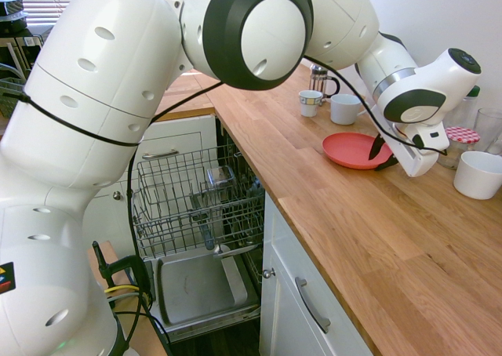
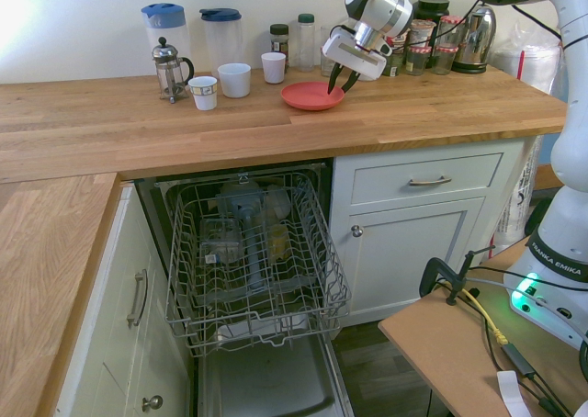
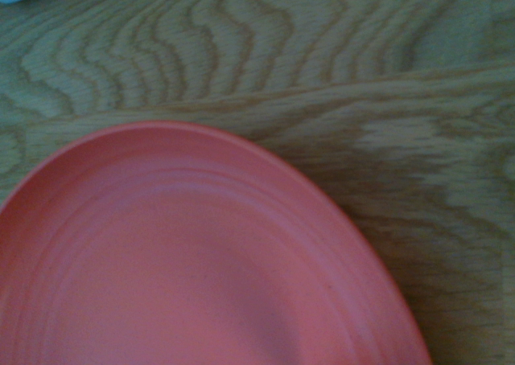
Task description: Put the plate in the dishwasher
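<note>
- First exterior view: coral-red plate (image 1: 354,149) flat on the wooden countertop (image 1: 376,238); the gripper (image 1: 382,154), fingers parted, straddles its right rim, contact not discernible.
- Second exterior view: dishwasher (image 2: 253,279) beneath the counter, door down, wire rack (image 2: 255,252) drawn out; plate (image 2: 310,95) near two white mugs (image 2: 234,79).
- Wrist view: plate (image 3: 185,260) on wood grain.

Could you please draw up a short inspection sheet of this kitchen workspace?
Surface: wooden countertop, no spills seen.
Job's things: plate flat on the counter; dishwasher open, wire rack pulled out, door down.
Clutter: French press, mugs, jugs, spice jars, kettle.
Hand: the hand at the plate's rim, fingers apart, plate not lifted.
Cables: rig only.
Surroundings: white cabinets.
</note>
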`<state>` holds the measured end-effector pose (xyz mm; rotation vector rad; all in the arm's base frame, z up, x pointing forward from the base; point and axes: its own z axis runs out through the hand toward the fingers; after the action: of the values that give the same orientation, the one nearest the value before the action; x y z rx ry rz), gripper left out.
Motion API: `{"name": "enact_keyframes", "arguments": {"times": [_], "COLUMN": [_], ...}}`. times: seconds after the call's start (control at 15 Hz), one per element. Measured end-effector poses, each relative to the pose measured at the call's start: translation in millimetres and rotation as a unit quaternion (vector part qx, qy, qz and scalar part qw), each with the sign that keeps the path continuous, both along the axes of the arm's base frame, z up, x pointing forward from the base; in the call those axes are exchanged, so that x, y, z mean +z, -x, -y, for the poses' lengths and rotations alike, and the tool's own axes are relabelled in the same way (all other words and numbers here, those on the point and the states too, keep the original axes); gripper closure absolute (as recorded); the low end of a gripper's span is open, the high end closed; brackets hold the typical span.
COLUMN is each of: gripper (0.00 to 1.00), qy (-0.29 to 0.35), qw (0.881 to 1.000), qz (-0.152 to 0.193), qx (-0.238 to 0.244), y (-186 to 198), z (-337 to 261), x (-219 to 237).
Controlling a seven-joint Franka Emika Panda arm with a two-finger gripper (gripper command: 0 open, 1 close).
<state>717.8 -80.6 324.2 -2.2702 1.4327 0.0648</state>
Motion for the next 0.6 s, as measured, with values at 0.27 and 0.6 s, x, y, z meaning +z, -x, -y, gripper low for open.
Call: {"name": "enact_keyframes", "arguments": {"times": [0.27,0.6], "gripper": [1.00,1.00], "qy": [-0.009,0.005], "qw": [1.000,0.998], "qz": [0.005,0.034], "qx": [0.014,0.048], "y": [-3.2,-7.5], "z": [5.5,1.4], "x": [-4.3,16.4]}}
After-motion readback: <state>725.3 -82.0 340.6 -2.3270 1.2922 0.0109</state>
